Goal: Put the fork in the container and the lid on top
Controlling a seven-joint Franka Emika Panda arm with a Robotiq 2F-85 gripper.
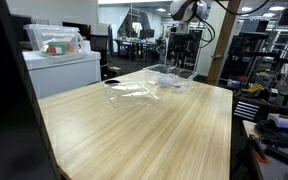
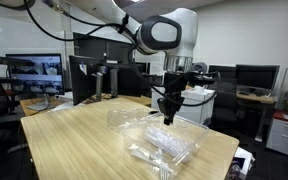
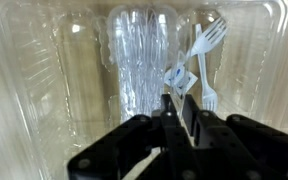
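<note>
The white plastic fork (image 3: pixel 206 45) lies in the container under my gripper (image 3: pixel 174 100), which looks nearly shut. Below it lies the container (image 3: pixel 134 60), a clear tub with a ridged middle; a second white fork shape (image 3: pixel 210 97) shows at its right side. In both exterior views my gripper (image 2: pixel 167 112) (image 1: pixel 182 48) hovers above the container (image 2: pixel 170 146) (image 1: pixel 172 80). The lid (image 2: pixel 129 118) (image 1: pixel 129 90), flat clear plastic, lies on the table beside the container.
The wooden table (image 1: pixel 154 135) holds the clear plastic pieces. A white cabinet with a clear bin (image 1: pixel 54 45) stands beyond one edge. Monitors (image 2: pixel 34 70) and desks stand behind the table.
</note>
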